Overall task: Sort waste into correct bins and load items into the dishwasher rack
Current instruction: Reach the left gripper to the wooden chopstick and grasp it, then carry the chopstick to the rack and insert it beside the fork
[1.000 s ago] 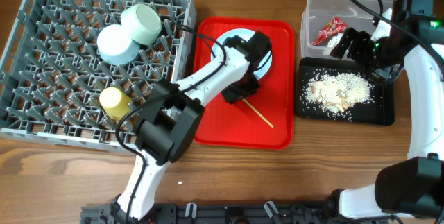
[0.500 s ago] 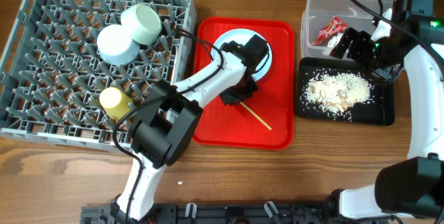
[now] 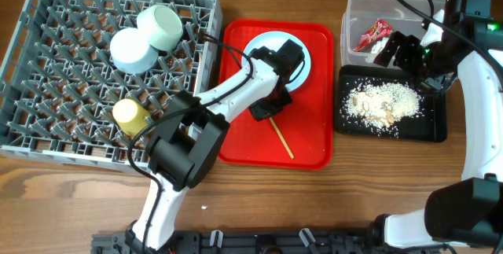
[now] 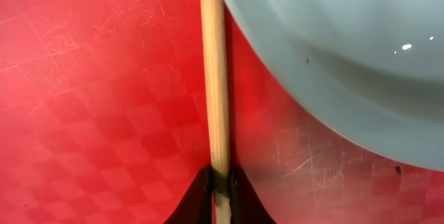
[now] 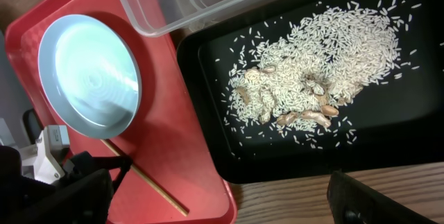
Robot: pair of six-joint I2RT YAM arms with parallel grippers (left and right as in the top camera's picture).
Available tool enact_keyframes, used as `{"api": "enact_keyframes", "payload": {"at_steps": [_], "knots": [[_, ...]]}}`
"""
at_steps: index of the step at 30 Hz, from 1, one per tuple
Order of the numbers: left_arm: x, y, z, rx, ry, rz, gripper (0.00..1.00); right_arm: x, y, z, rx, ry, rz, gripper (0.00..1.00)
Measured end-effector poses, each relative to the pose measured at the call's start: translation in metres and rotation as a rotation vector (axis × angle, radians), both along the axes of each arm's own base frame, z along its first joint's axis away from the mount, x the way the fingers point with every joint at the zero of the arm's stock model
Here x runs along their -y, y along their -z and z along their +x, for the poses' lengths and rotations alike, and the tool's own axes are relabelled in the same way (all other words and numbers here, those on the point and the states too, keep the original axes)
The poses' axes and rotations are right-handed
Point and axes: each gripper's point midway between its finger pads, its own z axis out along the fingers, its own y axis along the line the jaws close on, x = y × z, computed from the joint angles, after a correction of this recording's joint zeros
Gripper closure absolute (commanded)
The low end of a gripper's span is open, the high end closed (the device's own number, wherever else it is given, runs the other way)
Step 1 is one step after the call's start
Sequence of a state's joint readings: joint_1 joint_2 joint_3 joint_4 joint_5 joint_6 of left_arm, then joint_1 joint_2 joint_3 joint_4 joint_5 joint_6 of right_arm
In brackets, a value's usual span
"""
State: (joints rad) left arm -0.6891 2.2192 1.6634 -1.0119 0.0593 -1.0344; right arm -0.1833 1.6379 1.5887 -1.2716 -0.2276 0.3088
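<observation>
Wooden chopstick (image 4: 214, 78) pinched in left gripper (image 4: 220, 195), 1 stick running ahead of tips. Plate (image 4: 347, 44) just right, red tray (image 4: 83, 99) underneath. Right gripper (image 3: 393, 51) by tub (image 3: 363, 4): open, empty.

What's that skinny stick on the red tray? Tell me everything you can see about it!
It is a thin chopstick that looks like pale, smooth wood, straight and round. Only one stick shows. It lies flat on the red tray, running close alongside the rim of the white plate; whether they touch is unclear. The left gripper pinches it partway along between its black fingers, and one end points away from the plate.
</observation>
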Motion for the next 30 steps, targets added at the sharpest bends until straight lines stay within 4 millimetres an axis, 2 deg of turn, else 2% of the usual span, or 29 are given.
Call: {"api": "enact_keyframes", "payload": {"at_steps": [13,20,24,30], "knots": [[-0.005,-0.001,0.002,-0.021,-0.023,-0.017,0.96,0.000,0.000,0.000,0.000,0.000,0.000,0.00],[-0.040,-0.008,0.014,-0.017,-0.075,0.007,0.96,0.000,0.000,0.000,0.000,0.000,0.000,0.00],[-0.062,-0.035,0.030,0.055,-0.067,0.017,0.96,0.000,0.000,0.000,0.000,0.000,0.000,0.00],[-0.086,-0.103,0.052,0.256,0.045,0.020,0.96,0.000,0.000,0.000,0.000,0.000,0.000,0.00]]}}
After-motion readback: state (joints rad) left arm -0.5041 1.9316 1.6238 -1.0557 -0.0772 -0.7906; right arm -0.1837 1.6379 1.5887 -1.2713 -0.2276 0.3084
